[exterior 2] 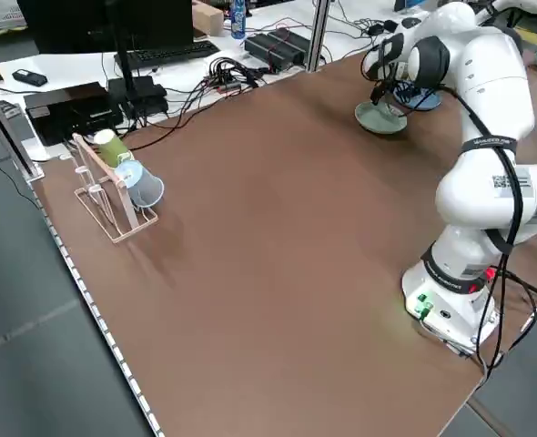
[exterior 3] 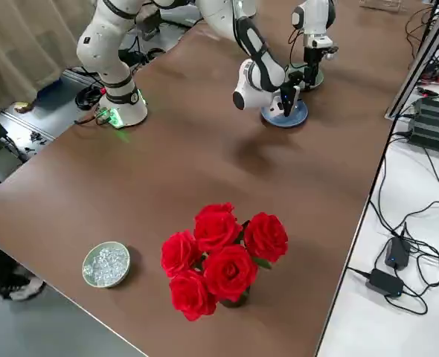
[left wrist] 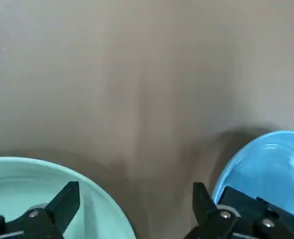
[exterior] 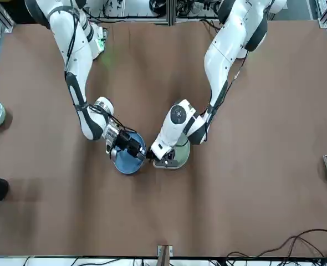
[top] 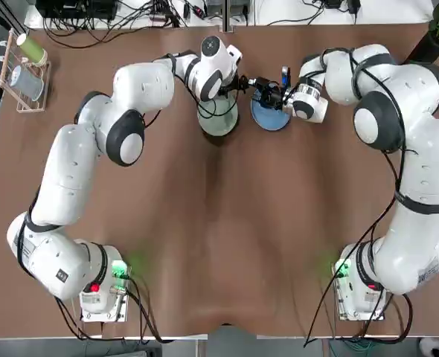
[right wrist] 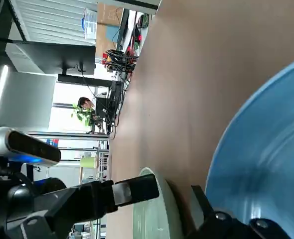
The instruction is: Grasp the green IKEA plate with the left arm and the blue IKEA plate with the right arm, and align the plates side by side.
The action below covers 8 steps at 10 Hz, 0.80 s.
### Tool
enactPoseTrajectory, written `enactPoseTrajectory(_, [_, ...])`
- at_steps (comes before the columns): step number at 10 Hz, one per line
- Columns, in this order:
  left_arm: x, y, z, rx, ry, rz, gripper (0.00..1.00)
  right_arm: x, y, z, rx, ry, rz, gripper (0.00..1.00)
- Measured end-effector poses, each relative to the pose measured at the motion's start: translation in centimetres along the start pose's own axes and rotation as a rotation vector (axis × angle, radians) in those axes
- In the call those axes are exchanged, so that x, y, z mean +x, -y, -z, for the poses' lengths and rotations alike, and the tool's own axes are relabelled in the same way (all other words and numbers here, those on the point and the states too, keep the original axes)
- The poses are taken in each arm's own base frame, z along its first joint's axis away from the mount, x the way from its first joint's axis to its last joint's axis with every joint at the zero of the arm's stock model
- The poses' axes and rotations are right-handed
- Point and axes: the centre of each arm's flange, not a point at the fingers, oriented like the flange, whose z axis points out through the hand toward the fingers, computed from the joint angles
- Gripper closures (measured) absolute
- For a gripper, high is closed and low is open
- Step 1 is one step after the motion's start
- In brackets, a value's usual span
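Looking at the top view, we've got both plates out at 12 o'clock on the surface (top: 219, 223): the green IKEA plate (top: 218, 121) and the blue IKEA plate (top: 268, 118), a small gap apart. The left hand (top: 243, 82) has its fingers spread wide; the right hand (top: 274, 95) is open too, near the blue rim. We'd keep the blue one flat and nudge it over slowly so the rims meet without riding up.

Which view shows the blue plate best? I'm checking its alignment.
The right side view: the blue plate lies flat, rim mostly visible. Top and front views show it partly under the right gripper; both wrist views crop it; the left side view barely shows it.
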Motion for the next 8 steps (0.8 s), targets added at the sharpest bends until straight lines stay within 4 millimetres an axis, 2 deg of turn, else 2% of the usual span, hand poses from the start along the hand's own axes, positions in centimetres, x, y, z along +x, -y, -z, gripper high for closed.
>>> enactPoseTrajectory(3, [-0.35,-0.20,-0.13,0.002,0.005,-0.005,0.00,0.22,-0.89,0.36,-0.012,-0.006,-0.007,0.04])
enactPoseTrajectory(8, [-0.55,-0.24,-0.24,0.003,0.008,-0.006,0.00,0.19,-1.24,0.43,-0.017,-0.006,-0.010,0.04])
